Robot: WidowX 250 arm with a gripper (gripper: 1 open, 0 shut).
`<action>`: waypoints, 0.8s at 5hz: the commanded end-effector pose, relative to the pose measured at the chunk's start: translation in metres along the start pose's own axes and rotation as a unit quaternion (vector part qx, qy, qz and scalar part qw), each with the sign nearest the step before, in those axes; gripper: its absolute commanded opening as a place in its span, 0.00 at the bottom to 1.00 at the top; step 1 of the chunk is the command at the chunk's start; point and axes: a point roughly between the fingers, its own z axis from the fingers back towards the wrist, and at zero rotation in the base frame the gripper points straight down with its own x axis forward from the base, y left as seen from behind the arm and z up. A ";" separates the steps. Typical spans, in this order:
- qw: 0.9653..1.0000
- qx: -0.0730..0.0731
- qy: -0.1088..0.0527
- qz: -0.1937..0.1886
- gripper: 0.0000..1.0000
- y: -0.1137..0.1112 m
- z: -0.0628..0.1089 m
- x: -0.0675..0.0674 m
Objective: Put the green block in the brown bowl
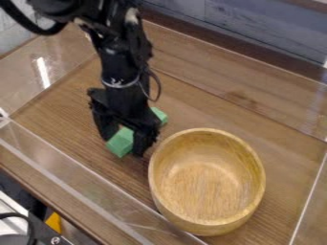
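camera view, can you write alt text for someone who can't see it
A black robot gripper, open, reaches down over a green block on a wooden table, partly hiding it. Beside them sits a large, empty light-brown wooden bowl.

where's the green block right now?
Camera view, centre-left: the green block lies on the wooden table, beneath the open jaws and beside the brown bowl, outside it.

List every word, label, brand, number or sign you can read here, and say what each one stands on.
None can be read: no lettering shows on the brown bowl, the green block or the wooden table.
The dark gripper and arm show no legible marks; at this size, small print would be too blurred to read.
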 end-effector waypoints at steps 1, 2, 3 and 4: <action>1.000 0.009 -0.027 -0.011 1.00 -0.006 0.005 0.001; 0.999 0.014 -0.029 0.023 1.00 -0.002 0.000 0.012; 0.998 0.016 -0.028 0.061 1.00 0.002 -0.004 0.021; 0.996 0.020 -0.029 0.084 1.00 0.022 -0.005 0.020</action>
